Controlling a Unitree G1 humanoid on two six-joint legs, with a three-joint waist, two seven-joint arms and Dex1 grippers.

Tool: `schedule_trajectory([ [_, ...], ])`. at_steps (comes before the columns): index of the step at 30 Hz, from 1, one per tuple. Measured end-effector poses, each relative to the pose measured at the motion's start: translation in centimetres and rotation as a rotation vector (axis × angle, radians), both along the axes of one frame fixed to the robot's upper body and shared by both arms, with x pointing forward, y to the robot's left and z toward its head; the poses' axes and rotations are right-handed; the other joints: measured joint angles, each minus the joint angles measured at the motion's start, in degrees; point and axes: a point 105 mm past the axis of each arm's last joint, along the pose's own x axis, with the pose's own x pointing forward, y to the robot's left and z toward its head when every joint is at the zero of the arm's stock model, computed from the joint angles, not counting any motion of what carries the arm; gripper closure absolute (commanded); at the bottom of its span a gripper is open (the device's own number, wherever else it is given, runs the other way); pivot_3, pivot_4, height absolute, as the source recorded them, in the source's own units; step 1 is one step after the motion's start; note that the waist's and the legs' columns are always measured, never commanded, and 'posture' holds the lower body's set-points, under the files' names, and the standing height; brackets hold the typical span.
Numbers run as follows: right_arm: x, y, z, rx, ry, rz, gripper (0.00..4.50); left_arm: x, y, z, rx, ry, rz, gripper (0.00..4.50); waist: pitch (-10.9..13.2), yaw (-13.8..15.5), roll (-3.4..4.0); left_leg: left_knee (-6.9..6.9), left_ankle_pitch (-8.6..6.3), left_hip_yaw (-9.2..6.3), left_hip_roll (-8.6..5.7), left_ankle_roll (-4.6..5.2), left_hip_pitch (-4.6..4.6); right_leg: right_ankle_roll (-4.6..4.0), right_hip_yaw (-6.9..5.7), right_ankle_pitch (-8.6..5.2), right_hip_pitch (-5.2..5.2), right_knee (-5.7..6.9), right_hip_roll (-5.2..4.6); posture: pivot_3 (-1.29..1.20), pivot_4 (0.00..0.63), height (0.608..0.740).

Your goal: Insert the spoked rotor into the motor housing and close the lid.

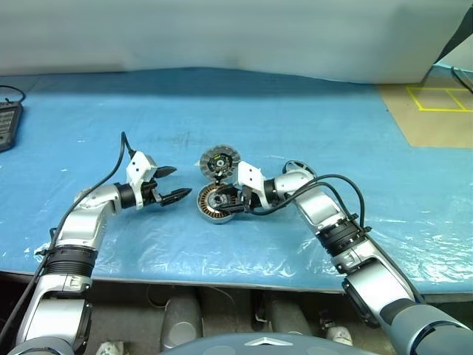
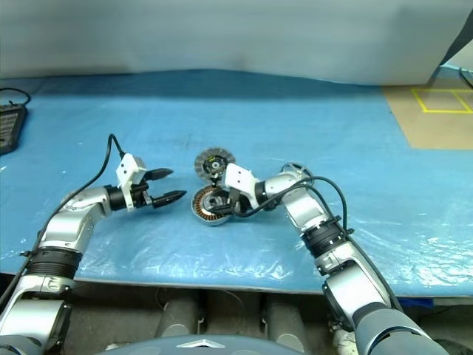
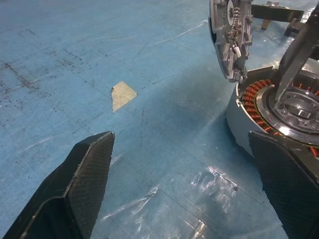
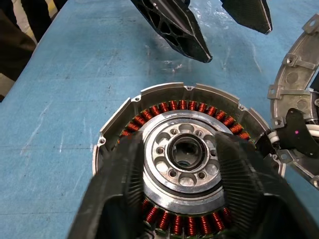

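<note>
Motor housing (image 4: pixel 187 164): cast silvery metal rim, matt; glossy copper-brown wire windings; machined pale metal centre, smooth with soft sheen. Lid (image 3: pixel 230 37): grey cast metal, dull, ribbed. Gripper fingers (image 3: pixel 82 186): black, matt, fine woven-textured pads. Table cover (image 1: pixel 295 118): blue sheet, scuffed and matt, with clear glossy crinkled plastic film near front edge.

In your right wrist view you can't see the near rim of the housing (image 4: pixel 187 164), your right gripper's fingers (image 4: pixel 119 199) and the picture's edge hide it, and the lid (image 4: pixel 299 129) is cut off by the edge.
</note>
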Motion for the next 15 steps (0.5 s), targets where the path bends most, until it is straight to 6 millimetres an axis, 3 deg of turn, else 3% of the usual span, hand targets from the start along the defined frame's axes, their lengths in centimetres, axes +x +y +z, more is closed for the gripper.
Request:
schedule_trajectory([
  [10, -0.3, 0.4, 0.8, 0.063, 0.056, 0.015, 1.21, -1.4, -0.3, 0.8, -0.009, -0.017, -0.082, 0.00, 0.00, 0.02, 0.00, -0.01, 0.00, 0.00, 0.01, 0.00, -0.01, 0.00, 0.00, 0.00, -0.01, 0.00, 0.00, 0.00, 0.150, 0.740],
  [15, -0.4, 0.5, 1.0, 0.086, 0.078, 0.017, 2.80, -2.1, -0.1, 0.8, -0.003, -0.014, -0.102, 0.00, 0.00, -0.01, 0.00, -0.01, -0.01, 0.00, 0.01, 0.00, 0.01, 0.00, 0.00, 0.00, -0.01, 0.01, 0.00, 0.00, 0.150, 0.740],
])
